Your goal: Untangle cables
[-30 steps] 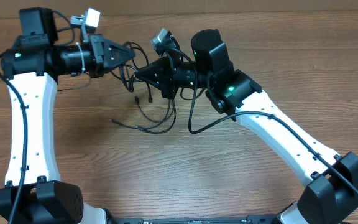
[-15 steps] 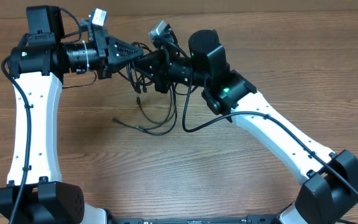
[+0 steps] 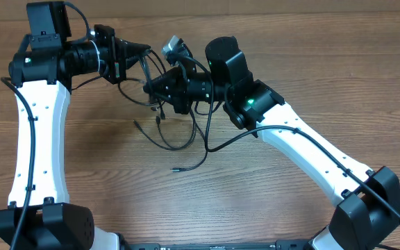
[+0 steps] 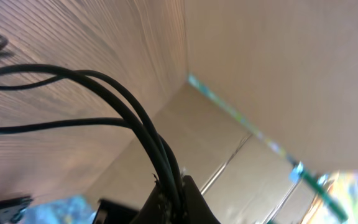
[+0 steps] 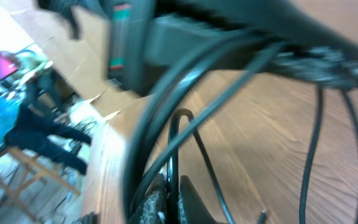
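The cables (image 3: pixel 179 132) are thin black cords hanging in loops between my two grippers above the wooden table, with loose ends trailing on the wood. My left gripper (image 3: pixel 143 50) is shut on several black strands (image 4: pixel 135 124), held up at the back left. My right gripper (image 3: pixel 150 87) is shut on other strands of the cables (image 5: pixel 185 134), just below and right of the left one. One plug end (image 3: pixel 175 169) lies on the table in front. No silvery cord can be made out.
The wooden table (image 3: pixel 255 187) spreads around the arms. A thicker black wire (image 3: pixel 235 139) fixed to the right arm loops down near the cables. Cardboard walls (image 4: pixel 278 62) stand behind the table.
The left gripper has moved slightly toward the back, away from the right gripper. The cables have stretched out between them, and a loose end has dropped lower on the table.
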You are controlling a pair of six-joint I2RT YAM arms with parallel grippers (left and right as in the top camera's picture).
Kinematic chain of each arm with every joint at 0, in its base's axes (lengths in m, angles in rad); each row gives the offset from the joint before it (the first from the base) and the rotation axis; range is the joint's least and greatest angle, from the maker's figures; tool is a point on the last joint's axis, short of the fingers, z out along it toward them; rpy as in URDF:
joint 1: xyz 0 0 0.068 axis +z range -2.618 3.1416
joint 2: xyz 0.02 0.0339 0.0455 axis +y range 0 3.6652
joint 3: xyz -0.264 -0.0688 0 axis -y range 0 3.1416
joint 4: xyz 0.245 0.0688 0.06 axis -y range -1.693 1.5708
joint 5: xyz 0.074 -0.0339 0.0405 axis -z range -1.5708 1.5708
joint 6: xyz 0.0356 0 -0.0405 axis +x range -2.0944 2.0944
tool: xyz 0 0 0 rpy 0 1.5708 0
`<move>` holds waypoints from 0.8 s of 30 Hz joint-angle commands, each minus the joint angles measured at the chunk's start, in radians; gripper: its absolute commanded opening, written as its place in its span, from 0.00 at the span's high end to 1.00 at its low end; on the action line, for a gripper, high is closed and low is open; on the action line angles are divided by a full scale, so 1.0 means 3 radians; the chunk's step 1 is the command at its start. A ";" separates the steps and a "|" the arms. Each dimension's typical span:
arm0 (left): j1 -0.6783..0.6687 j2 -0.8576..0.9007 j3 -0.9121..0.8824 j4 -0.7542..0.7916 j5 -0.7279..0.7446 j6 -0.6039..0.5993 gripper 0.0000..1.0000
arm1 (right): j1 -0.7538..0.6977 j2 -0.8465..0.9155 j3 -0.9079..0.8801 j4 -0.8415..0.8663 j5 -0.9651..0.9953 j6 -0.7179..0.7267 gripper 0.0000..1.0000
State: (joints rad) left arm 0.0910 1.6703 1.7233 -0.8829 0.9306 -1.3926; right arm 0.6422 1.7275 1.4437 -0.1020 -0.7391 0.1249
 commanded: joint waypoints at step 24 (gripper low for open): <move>-0.0024 -0.0027 0.0050 -0.0790 -0.2902 -0.0158 0.96 | -0.0072 0.0028 0.0094 -0.0786 0.0528 -0.0135 0.00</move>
State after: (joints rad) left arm 0.0910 1.6703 1.7233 -1.1057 0.2546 -1.3808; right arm 0.5819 1.7329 1.4483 -0.3592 -0.6209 0.0563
